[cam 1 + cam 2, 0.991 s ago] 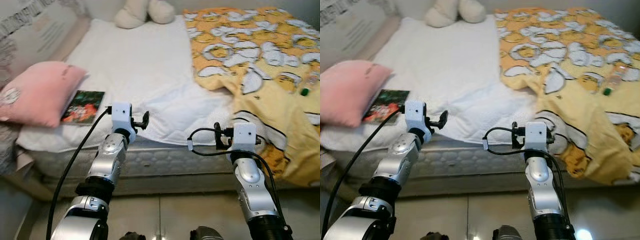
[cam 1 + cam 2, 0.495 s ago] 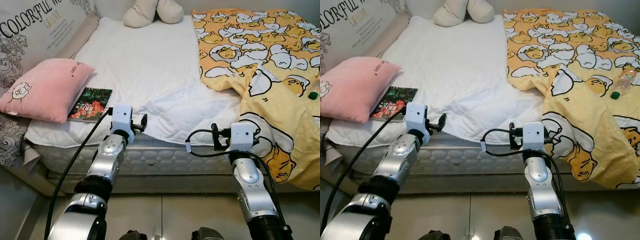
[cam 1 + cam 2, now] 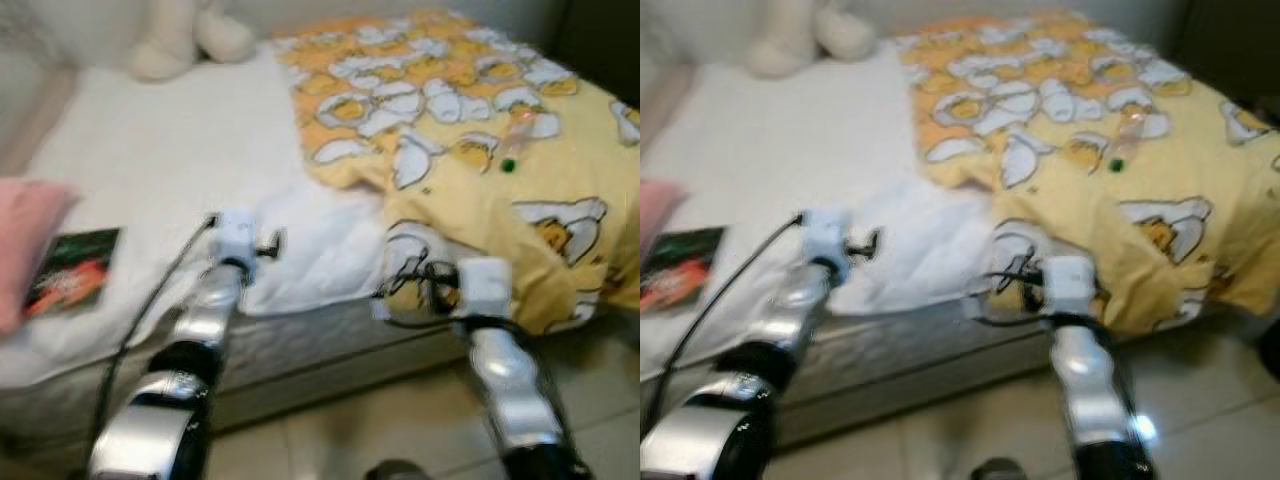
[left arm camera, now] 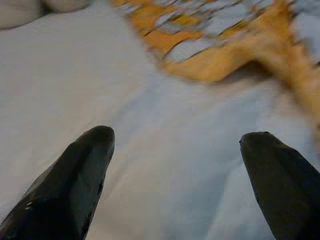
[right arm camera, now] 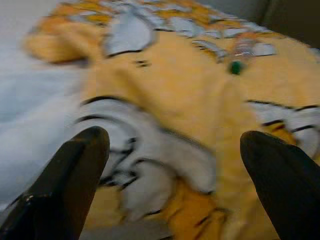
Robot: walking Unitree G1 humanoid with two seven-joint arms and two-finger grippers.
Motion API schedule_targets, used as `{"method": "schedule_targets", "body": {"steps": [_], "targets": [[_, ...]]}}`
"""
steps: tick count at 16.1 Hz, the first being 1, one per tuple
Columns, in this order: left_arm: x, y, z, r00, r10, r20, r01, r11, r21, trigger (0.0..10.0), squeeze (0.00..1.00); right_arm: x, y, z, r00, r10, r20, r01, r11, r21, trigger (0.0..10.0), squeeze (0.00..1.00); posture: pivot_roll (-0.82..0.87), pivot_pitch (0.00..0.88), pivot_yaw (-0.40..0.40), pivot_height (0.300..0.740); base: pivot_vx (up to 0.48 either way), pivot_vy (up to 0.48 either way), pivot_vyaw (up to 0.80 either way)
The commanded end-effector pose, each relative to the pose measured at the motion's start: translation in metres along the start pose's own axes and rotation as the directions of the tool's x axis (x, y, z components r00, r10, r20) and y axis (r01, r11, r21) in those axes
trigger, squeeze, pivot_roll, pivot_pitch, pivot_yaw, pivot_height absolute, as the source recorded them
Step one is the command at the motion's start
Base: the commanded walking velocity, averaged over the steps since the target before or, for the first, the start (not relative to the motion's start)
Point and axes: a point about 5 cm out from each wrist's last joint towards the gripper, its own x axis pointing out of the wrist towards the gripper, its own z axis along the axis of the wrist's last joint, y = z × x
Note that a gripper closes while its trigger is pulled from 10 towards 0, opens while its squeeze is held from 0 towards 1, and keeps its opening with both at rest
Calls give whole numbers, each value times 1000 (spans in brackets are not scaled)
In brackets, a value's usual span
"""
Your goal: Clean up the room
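Though blurred, as if caught mid-walk: bed [image 3: 300, 330] seen from its near edge, white sheet [image 3: 150, 160] on the left half, yellow duvet [image 3: 470, 170] with a cartoon egg print on the right half, spilling over the near edge toward the floor.

Clutter to clear, judged from the task: clear bottle [image 3: 1127, 135] with green cap [image 3: 1116, 166], lying on the duvet toward the bed's far right, well apart from both arms. Long axis roughly front to back, cap end nearer the robot. Book [image 3: 72, 270] flat on the sheet by the near left edge, touching or just beside pink pillow [image 3: 25, 250] at the left edge. Cream plush toy [image 3: 185, 40] at the bed's far edge.

Left gripper [image 4: 177, 150] over the white sheet near the near edge, fingers spread wide, holding nothing. Right gripper [image 5: 175, 150] over the hanging duvet at the near edge, fingers likewise spread and holding nothing, bottle ahead of it and farther across the bed.

Key relation: bottle ahead and to the right of the right gripper, far closer to that arm than to the left. Book nearer the left arm. Probable call: right arm for the bottle, after a closer approach to the bed.
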Motion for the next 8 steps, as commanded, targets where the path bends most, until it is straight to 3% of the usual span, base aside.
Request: {"method": "schedule_targets", "body": {"steps": [1,3,4,8], "targets": [[-1,18,2,998,65,5,-65,998,-4,10000,0,2,12,8,999,25,30,-26,999,33,10000,0,-217,0,77,711,480,0,-619],[0,20,4,997,78,12,-78,996,-34,10000,0,3,12,9,999,24,27,-25,999,26,10000,0,-214,0,76,711,384,180,0],[1,23,7,996,90,21,-88,994,-71,10000,0,4,12,10,999,26,29,-27,999,23,10000,0,-212,0,76,711,0,480,0],[1,25,9,995,94,29,-92,992,-81,10000,0,5,14,10,999,32,29,-33,999,24,10000,0,-205,1,74,711,0,480,0]]}}
